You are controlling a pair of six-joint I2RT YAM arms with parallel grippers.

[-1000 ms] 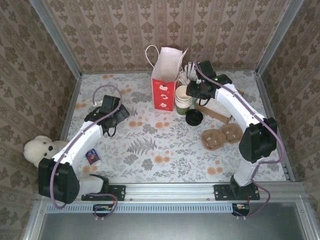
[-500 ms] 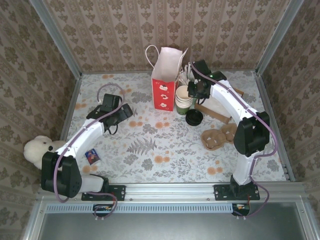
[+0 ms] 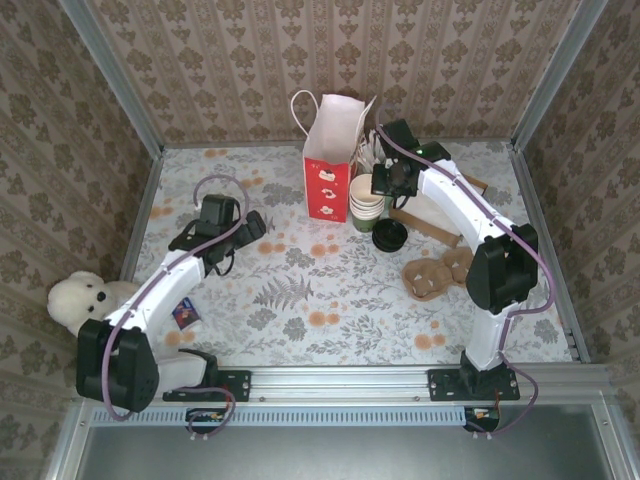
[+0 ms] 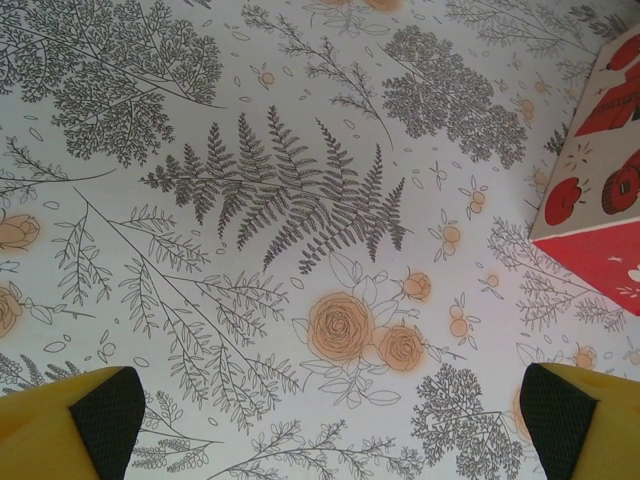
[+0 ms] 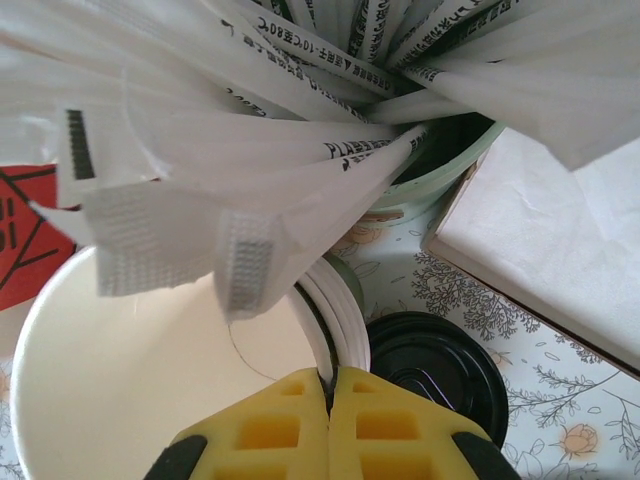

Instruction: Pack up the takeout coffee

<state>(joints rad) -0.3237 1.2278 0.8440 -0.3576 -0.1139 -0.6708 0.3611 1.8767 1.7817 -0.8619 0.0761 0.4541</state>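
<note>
The stack of takeout coffee [image 3: 389,235] cups stands upright on the table [image 3: 300,300], its round black lids lying beside it. It sits right of centre, nearer the far edge than the near one.

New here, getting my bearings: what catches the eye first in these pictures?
The upright red-and-white paper bag stands at back centre. Beside it, the right claw pinches the rim of the stack of lidless cups; a white teddy bear sits far left.

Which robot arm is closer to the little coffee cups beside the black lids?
Right. The right gripper is just beside the black lids, at the cup stack. The left gripper is far off, left of the paper bag.
</note>
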